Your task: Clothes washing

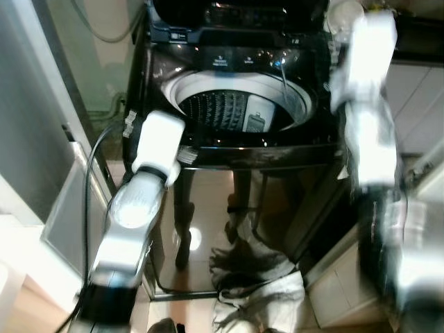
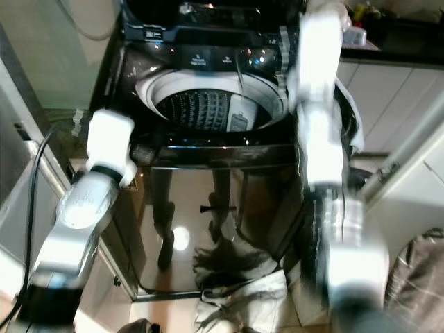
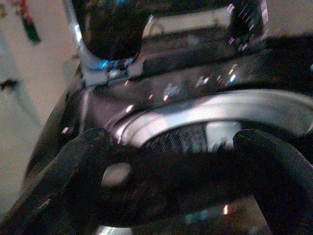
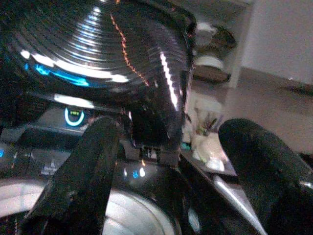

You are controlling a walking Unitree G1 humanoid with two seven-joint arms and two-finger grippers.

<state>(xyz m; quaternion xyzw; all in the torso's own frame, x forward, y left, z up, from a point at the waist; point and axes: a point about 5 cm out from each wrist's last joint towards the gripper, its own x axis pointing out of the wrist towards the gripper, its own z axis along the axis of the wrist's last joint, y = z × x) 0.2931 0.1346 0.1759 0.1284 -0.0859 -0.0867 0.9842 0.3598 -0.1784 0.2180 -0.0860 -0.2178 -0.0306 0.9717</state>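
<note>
Washer (image 1: 236,149) open (drum empty); left end effector (image 3: 171,161) and right end effector (image 4: 166,166) spread.

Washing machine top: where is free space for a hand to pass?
The open drum, inside its white ring, looks free. The front rim is crowded by the left gripper, the right rear corner by the right gripper. Clothes crowd the floor.
</note>
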